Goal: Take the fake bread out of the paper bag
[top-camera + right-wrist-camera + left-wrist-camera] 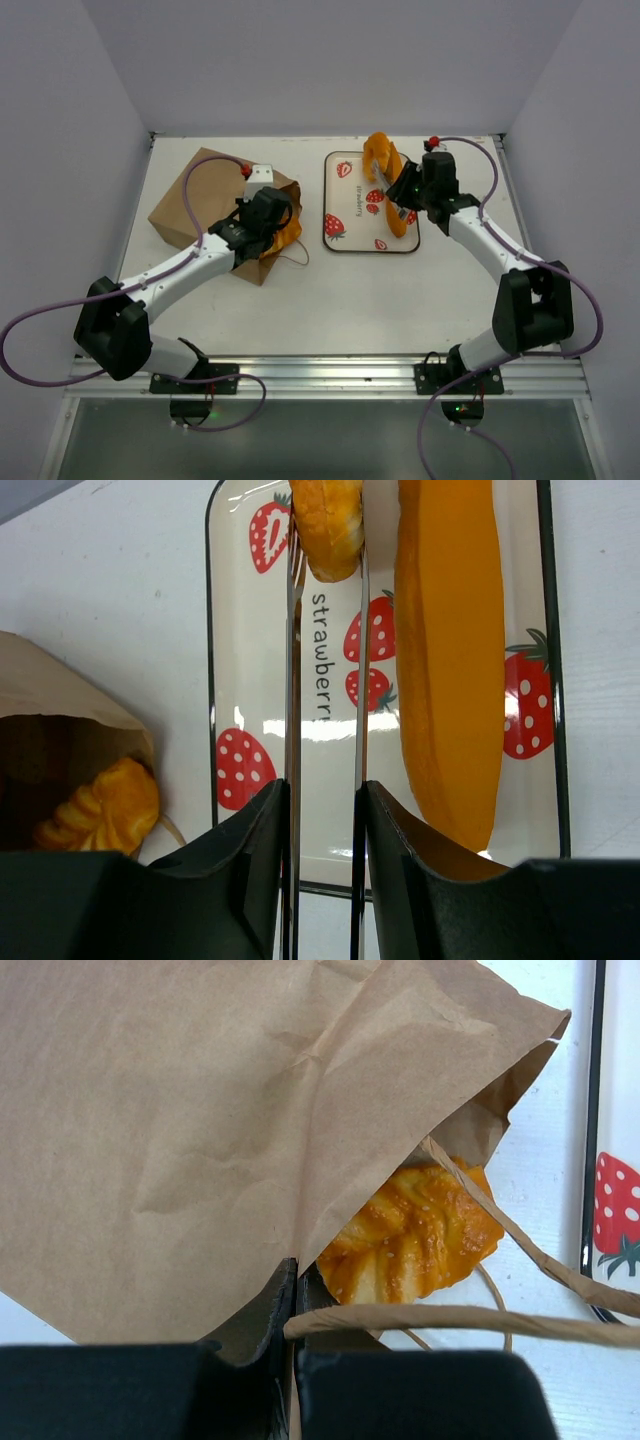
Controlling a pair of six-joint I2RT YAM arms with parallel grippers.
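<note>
The left gripper [296, 1285] pinches the paper bag [180, 1110] lip in closed jaws, the right gripper [322, 800] clamps tongs [325, 680] above the tray [238, 605], and the braided loaf [415, 1230] in the bag mouth looks light, stiff and slippery, best grabbed mid-body.

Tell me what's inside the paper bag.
A braided loaf lies at the mouth of the paper bag, partly poking out. Deeper in, the paper covers everything, so any other bread inside cannot be seen.
</note>
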